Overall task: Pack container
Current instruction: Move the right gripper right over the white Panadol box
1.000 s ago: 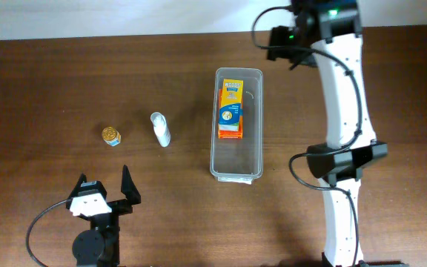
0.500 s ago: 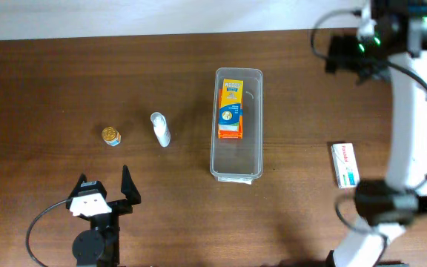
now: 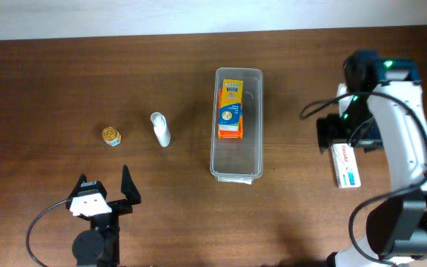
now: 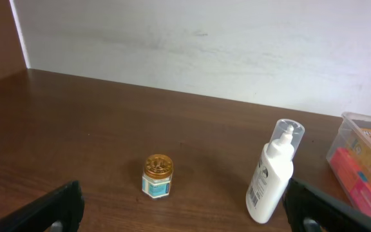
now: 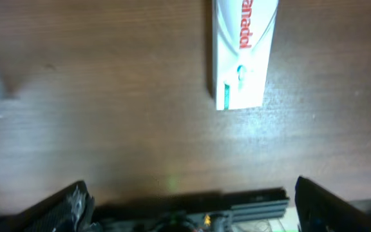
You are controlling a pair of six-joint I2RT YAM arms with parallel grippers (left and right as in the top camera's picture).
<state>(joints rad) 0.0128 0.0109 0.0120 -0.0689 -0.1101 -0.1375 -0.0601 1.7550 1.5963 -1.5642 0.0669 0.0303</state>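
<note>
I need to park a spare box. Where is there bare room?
Bare table lies between the container and the white carton, and left of the jar. The container's near half, before the orange box, is free. Tightest between jar and bottle.

The worktop (image 3: 50, 81) is lit evenly, with faint shadows. The white box (image 5: 243, 51) is shown blurred in the right wrist view.

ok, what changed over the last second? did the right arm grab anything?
The right gripper swung from the table's far edge, right of the container, to the middle of the right side. It now hangs open near the white Panadol box, with nothing taken hold of. Unmoved: the left gripper, open; the small jar; the white bottle; and the orange box in the container.
</note>
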